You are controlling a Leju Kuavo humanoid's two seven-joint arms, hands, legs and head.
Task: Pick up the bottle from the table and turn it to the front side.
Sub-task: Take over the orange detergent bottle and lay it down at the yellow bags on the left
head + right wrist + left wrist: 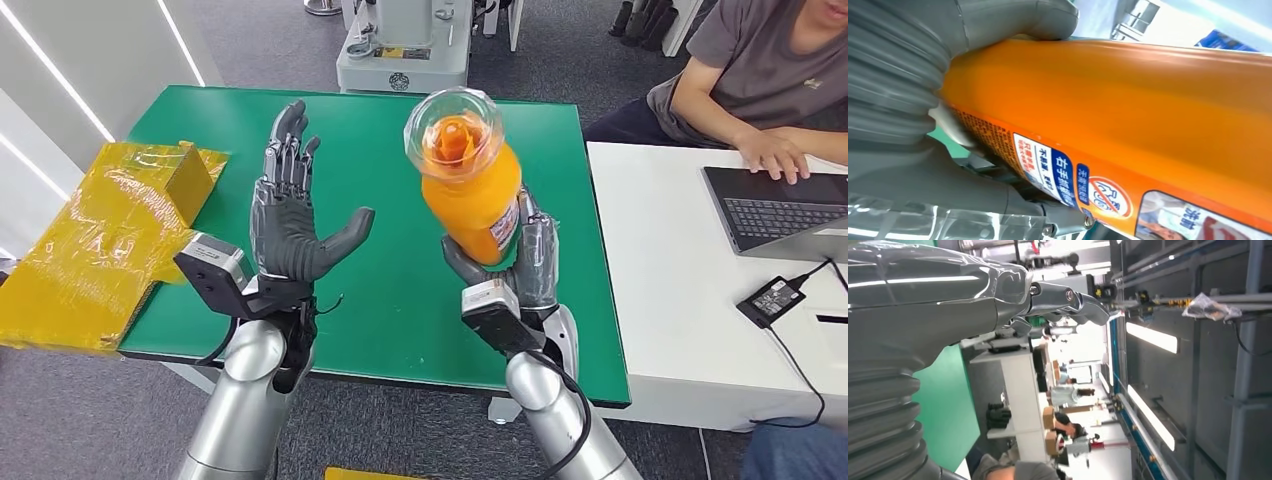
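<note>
1. Your right robot hand [515, 265] sits just right of centre in the head view, raised above the green table [400, 280], and it grips the orange bottle [470, 185] around its lower body.
2. The bottle is held clear of the table, roughly upright and tipped towards the camera, so you look onto its clear cap [452, 128] with the orange nozzle inside.
3. A white printed label shows on the side of the bottle that faces the right of the frame.
4. In the right wrist view the bottle [1128, 115] runs across the picture, with the thick grey thumb [1023, 20] pressed against its orange wall and a label strip with printed text along its lower edge.
5. Your left robot hand [290, 215] is left of centre in the head view, empty, palm up, fingers apart and pointing away from you, thumb stretched towards the bottle without touching it.
6. A yellow wrapped box [100, 240] lies at the left edge of the frame, overlapping the table's left side.
7. At the right a white table [670, 300] carries a laptop [780, 210] and a power adapter [772, 298]; a person [740, 70] sits in the upper right corner.
</note>
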